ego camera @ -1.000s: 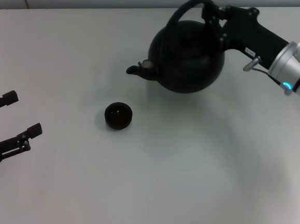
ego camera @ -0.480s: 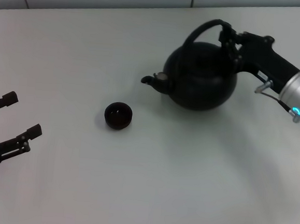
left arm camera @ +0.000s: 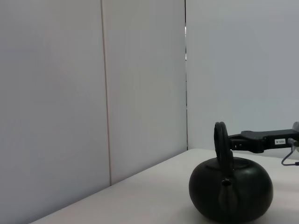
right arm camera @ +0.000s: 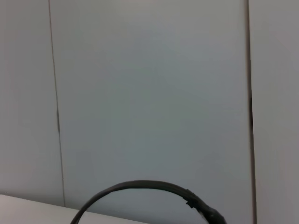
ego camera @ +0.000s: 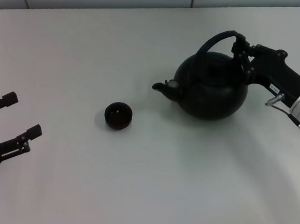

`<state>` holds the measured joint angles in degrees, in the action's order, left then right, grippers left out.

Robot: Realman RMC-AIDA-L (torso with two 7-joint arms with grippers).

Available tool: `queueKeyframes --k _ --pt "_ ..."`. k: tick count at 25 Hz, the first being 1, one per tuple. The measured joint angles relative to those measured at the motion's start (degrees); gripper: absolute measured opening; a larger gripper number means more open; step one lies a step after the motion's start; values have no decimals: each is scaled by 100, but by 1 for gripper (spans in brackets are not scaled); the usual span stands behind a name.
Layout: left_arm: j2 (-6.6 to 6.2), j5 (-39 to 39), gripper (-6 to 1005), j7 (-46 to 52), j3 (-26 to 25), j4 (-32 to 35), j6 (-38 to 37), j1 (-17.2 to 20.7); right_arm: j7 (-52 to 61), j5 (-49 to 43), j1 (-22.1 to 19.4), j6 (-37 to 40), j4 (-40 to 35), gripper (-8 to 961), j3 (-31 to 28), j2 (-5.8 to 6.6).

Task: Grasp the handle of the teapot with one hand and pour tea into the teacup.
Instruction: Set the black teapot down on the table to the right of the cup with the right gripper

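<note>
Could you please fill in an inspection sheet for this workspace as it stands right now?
Surface: white table, bare around the items.
Job's things: teapot upright, spout toward the teacup, which stands apart from it.
Clutter: nothing seen.
Grippers: right gripper shut on the handle; left gripper open, idle at the table's left edge.
Cables: thin wire loop at the right wrist.
Surroundings: pale panelled wall.

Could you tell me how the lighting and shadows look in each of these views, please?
Head view: soft, even light; the round matte black teapot casts only a faint, diffuse shadow on the white table, no glare. Left wrist view: the teapot is a dark silhouette. Right wrist view: a flat pale wall, evenly lit.
</note>
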<state>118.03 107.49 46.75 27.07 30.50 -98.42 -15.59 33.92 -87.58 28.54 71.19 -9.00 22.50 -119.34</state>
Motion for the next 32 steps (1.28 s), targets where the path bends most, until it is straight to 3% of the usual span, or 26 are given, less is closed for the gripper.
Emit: queueKeyframes --k 21,27,32 --pt "0 -47 860 0 0 0 -4 -14 -250 -7 -155 43 99 106 7 -6" --pt "0 -87 861 0 0 0 -28 10 -211 21 -220 42 107 234 -80 -2" --pt "0 -89 860 0 0 0 -39 21 -193 22 -276 245 105 467 -87 10"
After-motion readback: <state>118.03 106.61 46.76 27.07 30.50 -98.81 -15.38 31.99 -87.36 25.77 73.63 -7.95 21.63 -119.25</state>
